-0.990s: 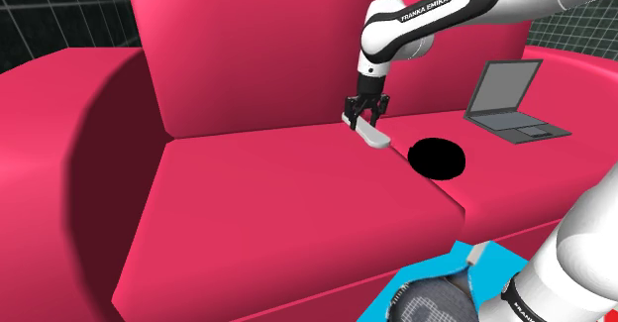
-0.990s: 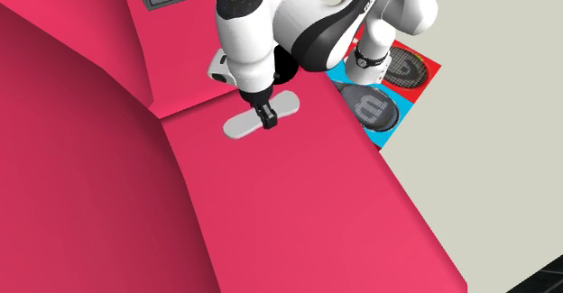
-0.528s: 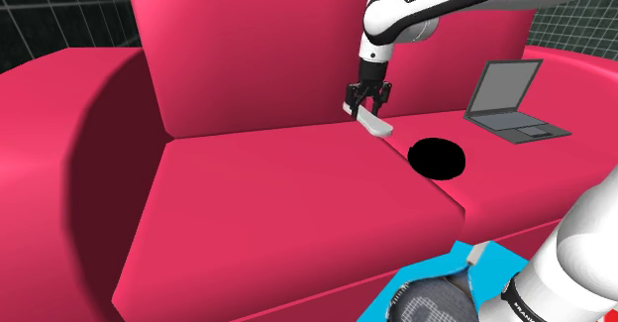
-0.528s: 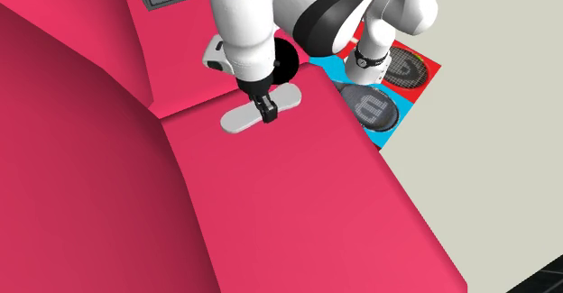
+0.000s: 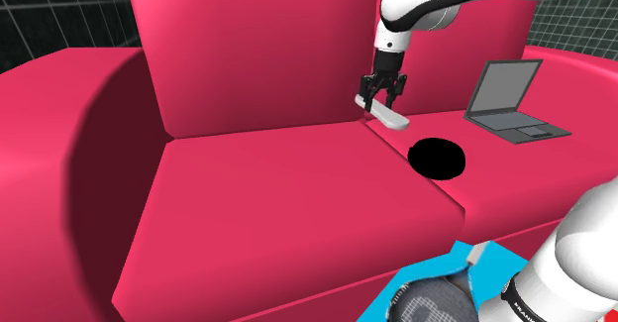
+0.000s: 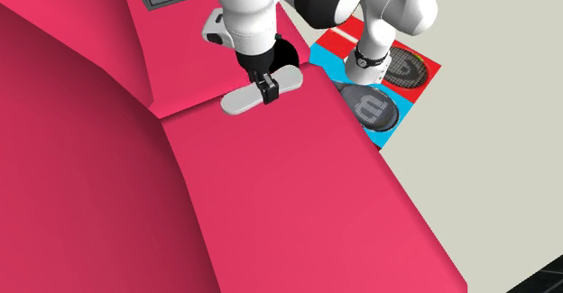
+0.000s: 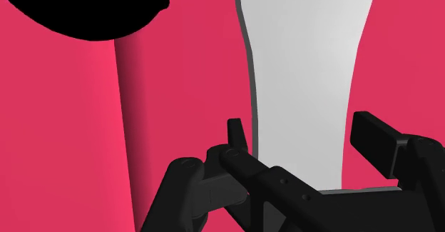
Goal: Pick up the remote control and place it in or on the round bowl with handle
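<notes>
My gripper (image 5: 380, 100) is shut on a white, flat remote control (image 5: 388, 116), holding it a little above the red sofa's seat near the backrest. From the second exterior view the gripper (image 6: 267, 91) clasps the remote (image 6: 241, 102) across its middle. Seen from the wrist, the two black fingers of the gripper (image 7: 305, 134) press on both long sides of the remote (image 7: 307, 66). The round black bowl (image 5: 437, 158) rests on the seat, to the shoulder view's right of the remote and nearer the front. The bowl (image 7: 85, 6) also lies ahead of the fingers, off to one side.
A grey open laptop (image 5: 510, 97) stands on the right seat cushion beyond the bowl. A seam (image 5: 436, 183) divides the two seat cushions. Dark rackets lie on a blue and red mat (image 6: 370, 106) on the floor by the sofa's front.
The gripper has carried the remote upward and toward the shoulder view's right, nearer the bowl. It has stayed shut on the remote throughout.
</notes>
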Robot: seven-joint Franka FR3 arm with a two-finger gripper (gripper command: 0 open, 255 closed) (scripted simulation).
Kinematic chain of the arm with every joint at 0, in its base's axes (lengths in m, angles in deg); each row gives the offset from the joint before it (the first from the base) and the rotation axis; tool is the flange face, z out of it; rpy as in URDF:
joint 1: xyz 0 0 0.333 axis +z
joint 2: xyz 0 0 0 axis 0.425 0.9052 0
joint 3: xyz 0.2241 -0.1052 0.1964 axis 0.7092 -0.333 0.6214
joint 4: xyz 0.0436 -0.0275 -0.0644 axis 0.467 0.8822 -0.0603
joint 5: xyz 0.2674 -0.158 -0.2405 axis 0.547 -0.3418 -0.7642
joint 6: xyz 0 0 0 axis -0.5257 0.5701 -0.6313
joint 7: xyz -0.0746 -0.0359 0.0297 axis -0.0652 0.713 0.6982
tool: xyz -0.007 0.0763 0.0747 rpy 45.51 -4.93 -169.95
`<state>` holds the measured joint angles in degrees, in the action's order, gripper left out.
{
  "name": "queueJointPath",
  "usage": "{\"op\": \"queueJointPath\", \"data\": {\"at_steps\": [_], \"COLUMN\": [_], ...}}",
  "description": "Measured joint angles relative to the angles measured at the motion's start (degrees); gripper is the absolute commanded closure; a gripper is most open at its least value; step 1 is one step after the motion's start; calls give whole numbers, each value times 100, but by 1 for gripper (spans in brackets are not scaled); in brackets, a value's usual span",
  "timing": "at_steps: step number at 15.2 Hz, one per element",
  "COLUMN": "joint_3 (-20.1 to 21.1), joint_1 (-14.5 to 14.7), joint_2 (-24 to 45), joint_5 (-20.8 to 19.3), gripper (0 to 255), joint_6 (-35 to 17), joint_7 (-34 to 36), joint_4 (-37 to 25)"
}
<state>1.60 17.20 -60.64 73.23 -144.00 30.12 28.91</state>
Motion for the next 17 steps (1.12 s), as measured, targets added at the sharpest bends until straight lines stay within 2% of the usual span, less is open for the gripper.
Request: {"op": "queueJointPath", "data": {"at_steps": [6,13,17], "joint_3": [-351,-841,-1025], "joint_1": [-279,-671,-802], "joint_2": [-1021,-2045,-2248], "joint_5": [-173,-525,-661], "gripper": [255,255,255], "joint_6": [62,262,181], "joint_7": [-541,-1223,-1450], "joint_4": [960,1758,2036]}}
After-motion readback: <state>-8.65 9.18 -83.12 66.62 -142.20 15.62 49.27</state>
